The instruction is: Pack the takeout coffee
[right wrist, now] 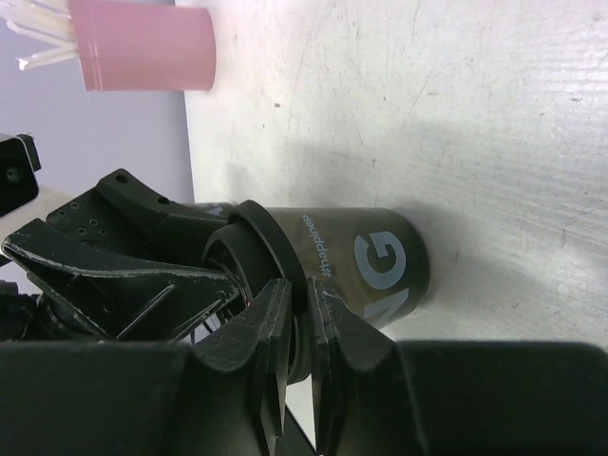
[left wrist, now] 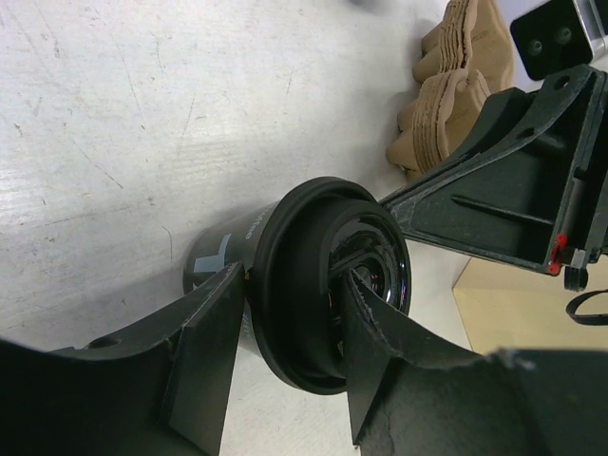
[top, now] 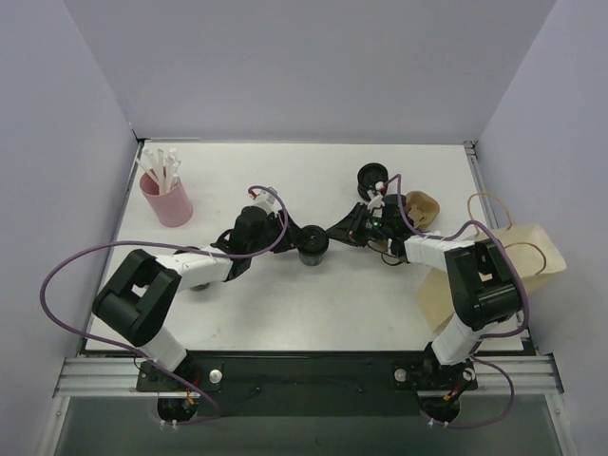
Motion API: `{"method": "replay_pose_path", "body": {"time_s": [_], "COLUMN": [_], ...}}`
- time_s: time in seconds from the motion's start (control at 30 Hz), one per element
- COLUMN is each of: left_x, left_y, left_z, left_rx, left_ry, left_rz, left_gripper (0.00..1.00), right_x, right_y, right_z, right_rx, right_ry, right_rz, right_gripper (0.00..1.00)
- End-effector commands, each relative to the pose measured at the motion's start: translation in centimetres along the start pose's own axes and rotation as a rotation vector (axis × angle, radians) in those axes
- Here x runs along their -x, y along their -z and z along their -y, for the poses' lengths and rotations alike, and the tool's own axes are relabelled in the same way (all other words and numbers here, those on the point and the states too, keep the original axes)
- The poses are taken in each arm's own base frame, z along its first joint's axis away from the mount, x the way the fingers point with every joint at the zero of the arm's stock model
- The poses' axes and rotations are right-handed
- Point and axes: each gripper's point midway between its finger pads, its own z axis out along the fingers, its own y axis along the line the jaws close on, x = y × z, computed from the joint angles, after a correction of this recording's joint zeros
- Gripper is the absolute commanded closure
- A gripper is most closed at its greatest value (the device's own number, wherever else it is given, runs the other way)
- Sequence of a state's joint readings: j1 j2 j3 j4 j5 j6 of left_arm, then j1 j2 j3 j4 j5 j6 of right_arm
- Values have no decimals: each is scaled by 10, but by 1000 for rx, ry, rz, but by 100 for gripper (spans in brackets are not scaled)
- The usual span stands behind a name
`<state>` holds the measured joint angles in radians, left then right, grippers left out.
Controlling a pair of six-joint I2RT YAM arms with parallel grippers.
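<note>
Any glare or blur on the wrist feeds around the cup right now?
Left wrist: glare streaks on the glossy lid, near foreground out of focus. Right wrist: print on the takeout coffee sharp, soft shadow beside it, foreground blurred. Top external: even light, no glare.

Our arms meet at the overhead frame's centre: left gripper (left wrist: 293,285) clamps the cup (right wrist: 370,261) half-spread, right gripper (right wrist: 299,293) pinches its rim, nearly closed.

The left fingers (left wrist: 204,361) hide part of the cup (left wrist: 294,237). The right fingers (right wrist: 271,328) cover its lid rim; black on black, their grip cannot be told. Top edges cut off the pink cup (right wrist: 147,43) and the tan stack (left wrist: 456,85). The right arm (top: 480,280) hides part of the bag (top: 537,249).
</note>
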<state>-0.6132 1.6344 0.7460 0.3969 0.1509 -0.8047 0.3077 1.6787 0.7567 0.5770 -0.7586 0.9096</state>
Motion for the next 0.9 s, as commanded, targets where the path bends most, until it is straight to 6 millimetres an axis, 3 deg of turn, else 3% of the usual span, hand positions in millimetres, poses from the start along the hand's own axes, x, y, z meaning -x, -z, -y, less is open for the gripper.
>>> {"method": "replay_pose_path", "body": {"time_s": [0.0,0.33,0.53,0.67,0.87], "left_x": [-143,-156,-156,-157,-162], "left_y": [56,63,63,66,69], "left_z": [-144,-162,-163,-162,-167], "left_rx": [511,551,557,560,577], "left_ry": [-9,17,21,26,27], "left_rz": [-464,-454,-444,-439,-442], "left_gripper": [48,49,49,49,49], "right_x": [-52,-86,-101,-90,-48], "right_y": [-3,-4,-3,-7,-4], "right_z": [57,102,112,89,13], "right_rx": [-179,-307,-312,-221,-66], "right_ry": [-57,-101,-117,-89,-25], "right_rz": [-61,-74,-62,-42,9], "right_gripper": [87,88,88,87,81]}}
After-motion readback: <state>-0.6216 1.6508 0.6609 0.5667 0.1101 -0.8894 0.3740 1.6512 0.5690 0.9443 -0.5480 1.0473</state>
